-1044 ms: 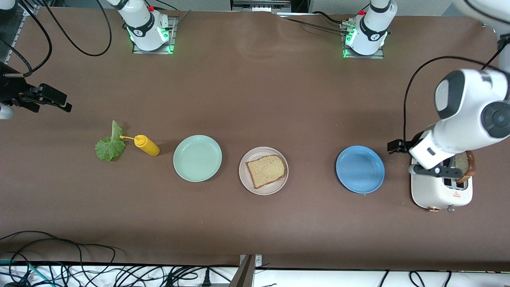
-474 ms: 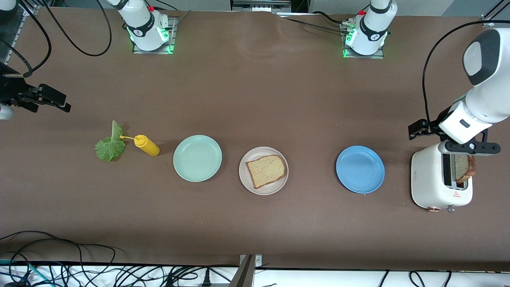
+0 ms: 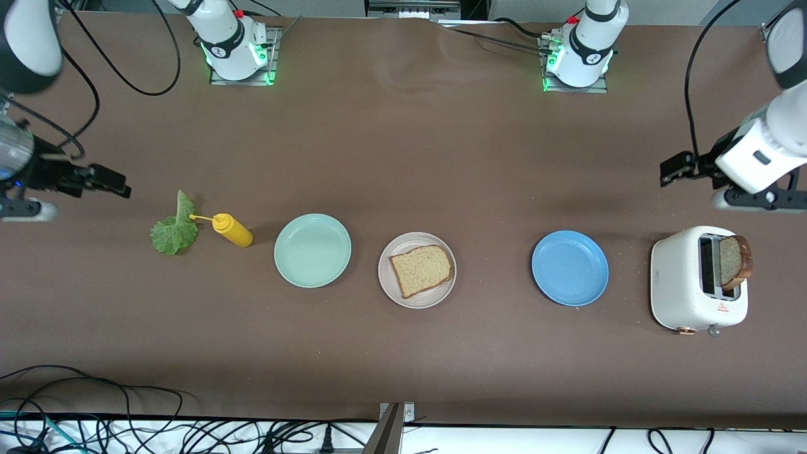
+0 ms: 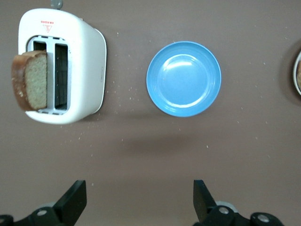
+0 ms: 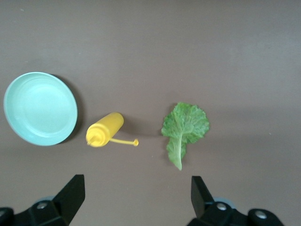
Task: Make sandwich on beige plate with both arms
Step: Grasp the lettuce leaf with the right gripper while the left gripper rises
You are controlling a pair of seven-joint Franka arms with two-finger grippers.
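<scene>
The beige plate (image 3: 386, 282) sits mid-table with one tan bread slice (image 3: 421, 270) lying flat on it. A second slice (image 3: 734, 261) stands up out of the white toaster (image 3: 684, 280), and the left wrist view also shows this slice (image 4: 32, 80). The green lettuce leaf (image 3: 174, 231) lies flat on the table at the right arm's end. My left gripper (image 4: 139, 188) hangs open and empty over bare table beside the toaster. My right gripper (image 5: 138, 186) is open and empty over bare table, close to the lettuce leaf (image 5: 184, 127).
A yellow squeeze bottle (image 3: 232, 229) lies beside the lettuce, between it and the mint-green plate (image 3: 312, 250). A blue plate (image 3: 570, 268) lies between the beige plate and the toaster. Cables run along the table's front edge.
The left arm has risen off the toaster and drawn back toward the bases, leaving the slice in its slot. The right arm has shifted slightly toward the lettuce.
</scene>
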